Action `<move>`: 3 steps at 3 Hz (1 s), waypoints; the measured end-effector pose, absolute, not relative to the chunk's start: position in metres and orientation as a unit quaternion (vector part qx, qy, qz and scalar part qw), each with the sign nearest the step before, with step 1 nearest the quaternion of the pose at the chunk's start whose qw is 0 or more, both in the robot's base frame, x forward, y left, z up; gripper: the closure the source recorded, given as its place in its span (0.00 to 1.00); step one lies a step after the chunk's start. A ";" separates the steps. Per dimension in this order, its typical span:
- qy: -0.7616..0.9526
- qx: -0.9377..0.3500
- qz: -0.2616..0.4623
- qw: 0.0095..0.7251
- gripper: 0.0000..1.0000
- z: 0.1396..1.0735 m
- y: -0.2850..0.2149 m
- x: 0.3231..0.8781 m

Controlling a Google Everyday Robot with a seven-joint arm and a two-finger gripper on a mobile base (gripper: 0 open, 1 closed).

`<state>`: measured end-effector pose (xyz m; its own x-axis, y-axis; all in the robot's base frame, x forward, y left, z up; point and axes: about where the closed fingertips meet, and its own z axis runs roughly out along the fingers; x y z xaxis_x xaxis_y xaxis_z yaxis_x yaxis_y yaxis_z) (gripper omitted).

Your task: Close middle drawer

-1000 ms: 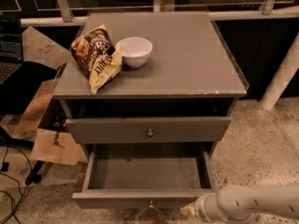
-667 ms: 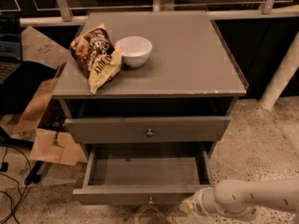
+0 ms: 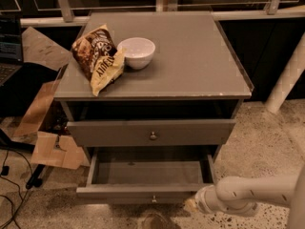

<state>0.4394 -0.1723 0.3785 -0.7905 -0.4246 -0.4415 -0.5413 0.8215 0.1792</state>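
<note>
The middle drawer (image 3: 147,173) is pulled far out of the grey cabinet (image 3: 190,56), showing a bare grey inside. Its low front (image 3: 119,192) has a small round knob (image 3: 153,199) at the centre. My gripper (image 3: 191,205) is at the end of the white arm (image 3: 252,194), which comes in low from the right. The gripper sits at the right end of the drawer's front, at or touching its corner. The drawer above (image 3: 150,132), with a taller front and its own knob, stands slightly out.
A chip bag (image 3: 97,56) and a white bowl (image 3: 137,51) sit on the cabinet top. Cardboard boxes (image 3: 45,137) and cables (image 3: 9,185) lie on the floor to the left. A white pole (image 3: 288,80) leans at the right.
My gripper has moved a little toward the cabinet against the drawer's right front corner. The drawer's front seems to have slid in slightly.
</note>
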 end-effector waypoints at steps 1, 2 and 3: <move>0.933 -0.261 0.149 0.196 1.00 0.379 -0.173 0.440; 0.920 -0.301 0.149 0.200 1.00 0.381 -0.175 0.475; 0.921 -0.299 0.147 0.203 1.00 0.378 -0.175 0.480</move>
<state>0.4797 -0.1751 0.3785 -0.7391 -0.4903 -0.4619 -0.6099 0.7782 0.1498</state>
